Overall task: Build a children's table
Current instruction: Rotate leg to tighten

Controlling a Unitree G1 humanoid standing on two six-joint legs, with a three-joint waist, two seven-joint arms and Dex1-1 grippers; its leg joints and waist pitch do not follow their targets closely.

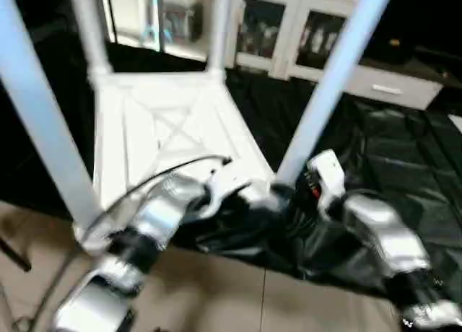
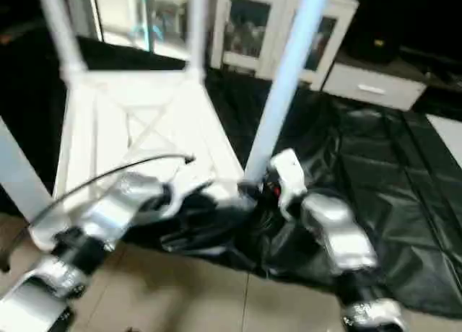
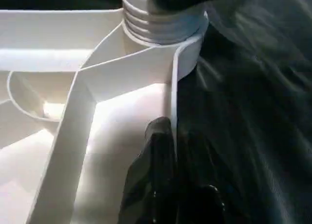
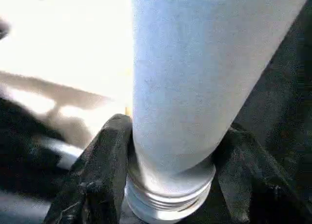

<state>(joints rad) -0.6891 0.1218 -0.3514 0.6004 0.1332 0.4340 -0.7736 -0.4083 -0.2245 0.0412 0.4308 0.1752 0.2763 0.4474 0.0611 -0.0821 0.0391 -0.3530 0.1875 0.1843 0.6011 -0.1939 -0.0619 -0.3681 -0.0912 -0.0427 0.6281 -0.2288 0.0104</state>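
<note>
Last leg going in: the table top (image 1: pixel 173 141) lies underside-up on the black sheet (image 1: pixel 390 166), left gripper (image 3: pixel 168 151) pinching its rim, right gripper (image 4: pixel 170 160) around the near-right leg (image 1: pixel 328 86), apparently not fully seated, needing further twisting.

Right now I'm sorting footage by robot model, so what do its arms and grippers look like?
Both arms have glossy silver forearms with black bands at the joints. A thin black cable arcs over the left one. The right wrist carries a white housing with a small red mark. The left gripper and right gripper each have two matte black fingers.
</note>
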